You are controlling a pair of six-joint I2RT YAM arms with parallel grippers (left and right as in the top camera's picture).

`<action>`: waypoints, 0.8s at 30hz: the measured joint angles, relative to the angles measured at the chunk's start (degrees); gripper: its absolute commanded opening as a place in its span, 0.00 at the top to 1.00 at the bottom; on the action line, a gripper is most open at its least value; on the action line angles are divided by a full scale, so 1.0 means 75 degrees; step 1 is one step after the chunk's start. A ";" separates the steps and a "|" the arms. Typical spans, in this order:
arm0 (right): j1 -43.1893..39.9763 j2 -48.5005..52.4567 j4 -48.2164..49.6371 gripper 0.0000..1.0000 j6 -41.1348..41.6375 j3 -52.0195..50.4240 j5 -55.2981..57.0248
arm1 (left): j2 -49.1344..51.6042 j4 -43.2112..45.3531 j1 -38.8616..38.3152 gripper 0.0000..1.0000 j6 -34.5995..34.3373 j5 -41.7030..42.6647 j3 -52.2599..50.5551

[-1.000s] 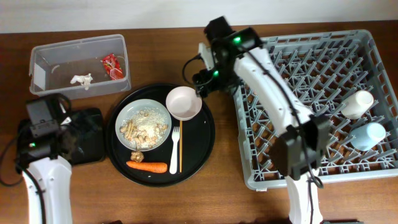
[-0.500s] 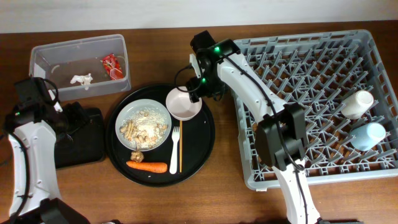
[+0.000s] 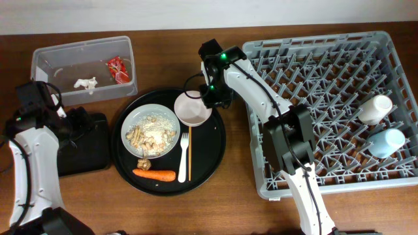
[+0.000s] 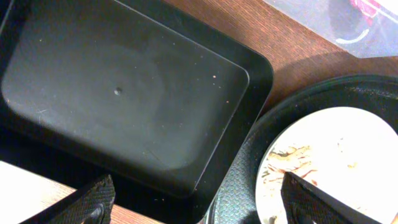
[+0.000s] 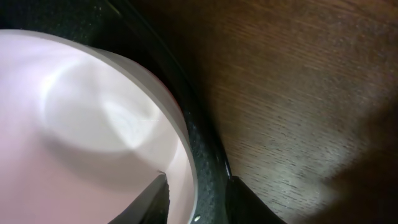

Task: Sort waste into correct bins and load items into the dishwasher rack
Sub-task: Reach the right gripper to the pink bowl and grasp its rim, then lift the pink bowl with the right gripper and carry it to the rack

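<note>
Overhead first. Both cups are in the dishwasher rack [image 3: 313, 38] already: the cream cup [image 3: 375, 109] and the light-blue cup [image 3: 386, 142] lie near its right wall. The red wrapper [image 3: 117, 69] and the white paper scrap [image 3: 85, 83] are in the clear tub [image 3: 81, 44], so the dry trash looks sorted.

Everything else sits on the round serving tray [image 3: 212, 156]: the plate [image 3: 130, 117] with rice crumbs [image 3: 157, 127] and a brown lump [image 3: 144, 163], the carrot [image 3: 155, 174], the fork [image 3: 183, 156], the chopstick [image 3: 190, 153], and the bowl [image 3: 191, 108] at the tray's upper right edge. We'd call that less than half done. The right gripper [image 3: 210, 98] is down at the bowl's right rim.

Left wrist view: the left gripper [image 4: 199, 199] is spread wide with nothing in it. It hovers over the near corner of the black bin tray [image 4: 124, 106], which looks empty, with the plate just beside it.

Right wrist view: one finger is inside the bowl and one outside, so they straddle the rim. They haven't clamped it yet. The serving tray's raised lip runs right under that rim, which crowds the outer finger. The food has to leave the plate before the plate can be racked.
</note>
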 measured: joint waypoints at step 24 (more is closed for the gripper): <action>-0.0090 -0.0009 -0.0799 0.96 0.0245 0.0187 0.0102 | 0.0000 -0.0017 0.0000 0.15 0.0000 0.0090 0.0000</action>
